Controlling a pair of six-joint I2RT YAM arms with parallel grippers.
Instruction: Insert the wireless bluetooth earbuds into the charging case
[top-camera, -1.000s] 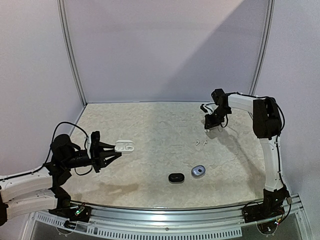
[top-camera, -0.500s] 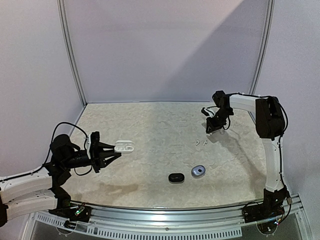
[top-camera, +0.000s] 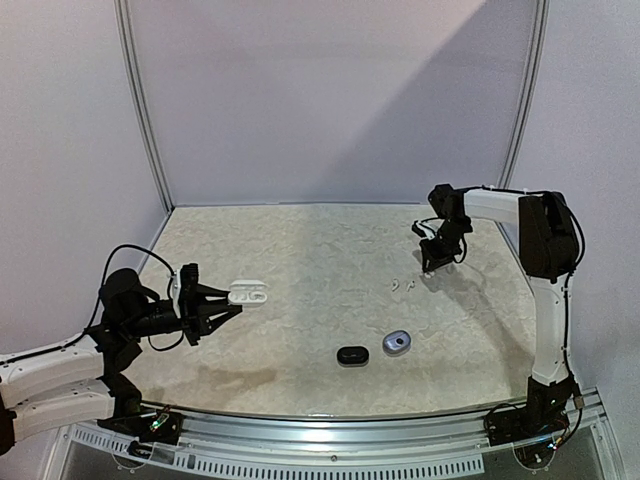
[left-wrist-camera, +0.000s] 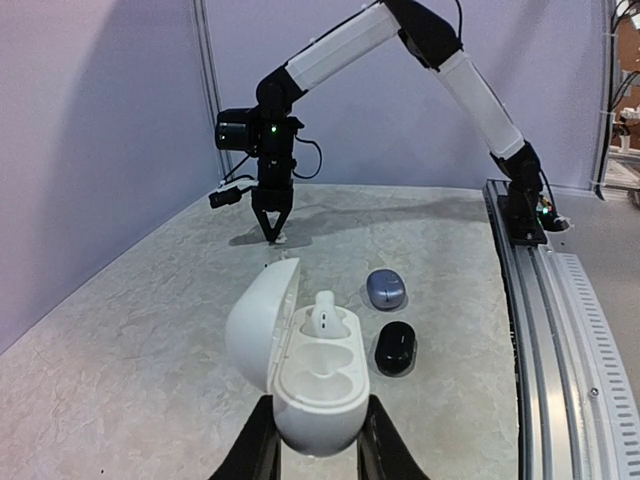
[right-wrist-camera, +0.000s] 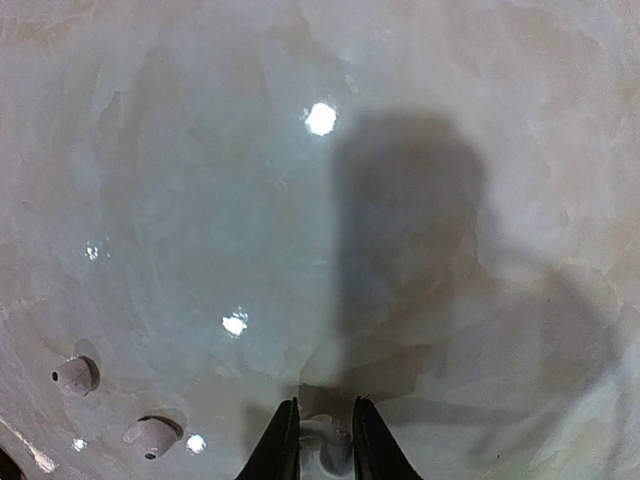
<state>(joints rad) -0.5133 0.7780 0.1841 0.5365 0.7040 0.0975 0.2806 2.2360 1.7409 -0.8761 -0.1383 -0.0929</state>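
The earbud sits pinched low between the jaws of my right gripper, which are nearly together on it. I judge the grip thin, so the earbud could twist or drop on the way across. My left gripper is clamped on the open case, well apart from my right jaws. One seated bud fills the far well; the near well is bare. Two loose buds lie left of my right jaws. The left wrist view shows the wells, and only the right wrist view shows the pinch.

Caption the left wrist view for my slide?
Left gripper holds the open white charging case, one earbud seated, second slot empty; grey case and black case beyond.
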